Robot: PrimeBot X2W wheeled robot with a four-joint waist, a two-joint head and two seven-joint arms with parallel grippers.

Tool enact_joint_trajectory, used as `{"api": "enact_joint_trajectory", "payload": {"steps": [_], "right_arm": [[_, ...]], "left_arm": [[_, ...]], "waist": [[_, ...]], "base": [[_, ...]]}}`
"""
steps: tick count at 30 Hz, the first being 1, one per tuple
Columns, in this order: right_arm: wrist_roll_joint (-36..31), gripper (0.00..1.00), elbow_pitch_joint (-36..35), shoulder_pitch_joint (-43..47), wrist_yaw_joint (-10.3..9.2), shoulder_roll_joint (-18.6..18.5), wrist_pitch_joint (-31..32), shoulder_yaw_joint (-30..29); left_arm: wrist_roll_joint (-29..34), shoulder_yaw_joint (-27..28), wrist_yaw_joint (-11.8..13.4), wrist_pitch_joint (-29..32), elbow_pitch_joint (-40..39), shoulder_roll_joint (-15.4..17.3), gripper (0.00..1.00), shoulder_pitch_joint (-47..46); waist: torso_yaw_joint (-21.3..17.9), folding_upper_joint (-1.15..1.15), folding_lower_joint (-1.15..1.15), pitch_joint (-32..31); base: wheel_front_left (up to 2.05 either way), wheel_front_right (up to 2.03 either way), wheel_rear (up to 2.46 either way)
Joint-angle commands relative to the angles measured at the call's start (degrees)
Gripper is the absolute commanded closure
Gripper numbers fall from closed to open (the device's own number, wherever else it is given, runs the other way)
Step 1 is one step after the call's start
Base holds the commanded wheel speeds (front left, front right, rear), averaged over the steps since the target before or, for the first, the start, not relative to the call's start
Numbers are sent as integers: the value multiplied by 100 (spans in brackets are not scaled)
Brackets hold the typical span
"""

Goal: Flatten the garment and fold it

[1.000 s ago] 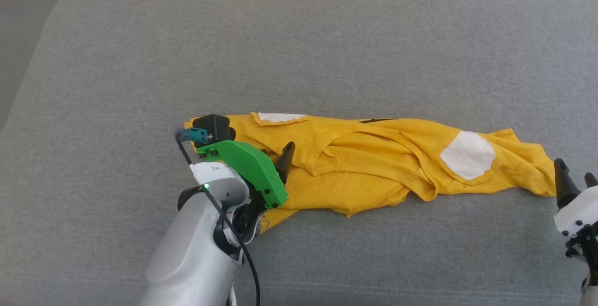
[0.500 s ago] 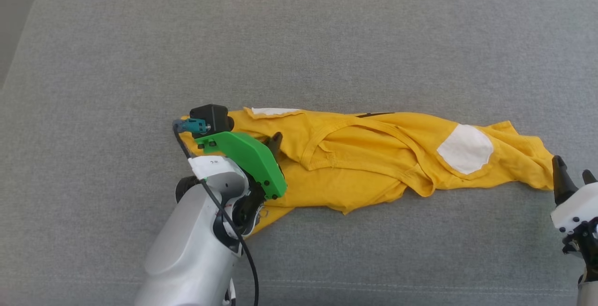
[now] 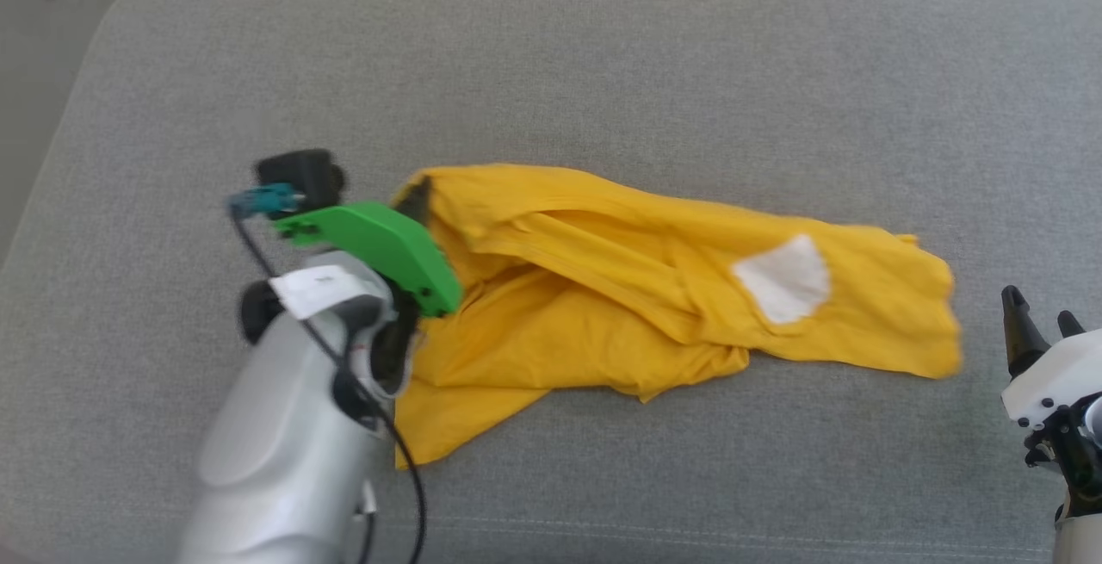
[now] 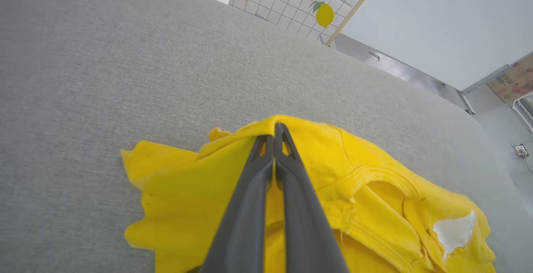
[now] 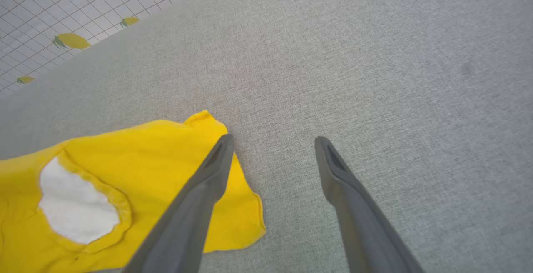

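Head view: garment (image 3: 603,288) well within cushion (image 3: 689,73)

garment (image 3: 603,288) edge blurred, right hand (image 3: 1038,304) partly cropped

A wide grey fabric cushion (image 3: 603,73) with rounded far corners carries 1 crumpled yellow T-shirt (image 3: 603,288), which lies stretched across its middle, 1 white patch (image 3: 782,278) facing up near its right end.

We list our left forearm (image 3: 275,443): pale, rising from the lower left, with a green wrist housing (image 3: 379,245) atop. Our left gripper (image 4: 275,130): fingers pressed together, pinching a fold of the garment (image 4: 175,189). Our right gripper (image 5: 272,140): fingers spread wide, at lower right.
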Motion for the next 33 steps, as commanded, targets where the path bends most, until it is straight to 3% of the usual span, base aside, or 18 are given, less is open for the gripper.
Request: {"api": "enact_joint_trajectory", "payload": {"steps": [1,5,9,17,18,19,20,25,33], "right_arm": [[-28,0,15,-2,-9,-1,-43,18],[-32,0,27,54,-9,-1,-51,14],[-48,0,45,140,-9,-1,-30,17],[-11,0,104,188,-9,-1,34,336],[-5,0,105,183,-9,-1,34,368],[3,0,110,178,-9,-1,31,412],[17,0,121,170,-9,-1,28,461],[41,0,163,145,-9,-1,-2,644],[5,0,120,87,-9,-1,-20,812]], "left_arm": [[111,108,131,-59,-96,168,100,-14],[243,279,529,21,-363,482,100,395],[196,314,807,252,-503,592,100,1062],[-166,325,768,345,-287,401,100,1775],[-189,348,743,289,-294,379,83,1766],[-206,371,700,213,-317,366,5,1744],[-214,412,681,124,-351,362,0,1725],[9,505,498,-486,-602,559,0,1715],[955,526,221,-2414,-940,965,0,1944]], "waist": [[0,0,0,-23],[20,0,0,-60],[95,0,0,-94],[227,0,0,-135],[240,0,0,-134],[252,0,0,-142],[255,0,0,-151],[225,0,0,-178],[222,0,0,-183]], "base": [[0,0,0],[0,0,0],[0,0,0],[0,0,0],[0,0,0],[0,0,0],[0,0,0],[0,0,0],[0,0,0]]}}
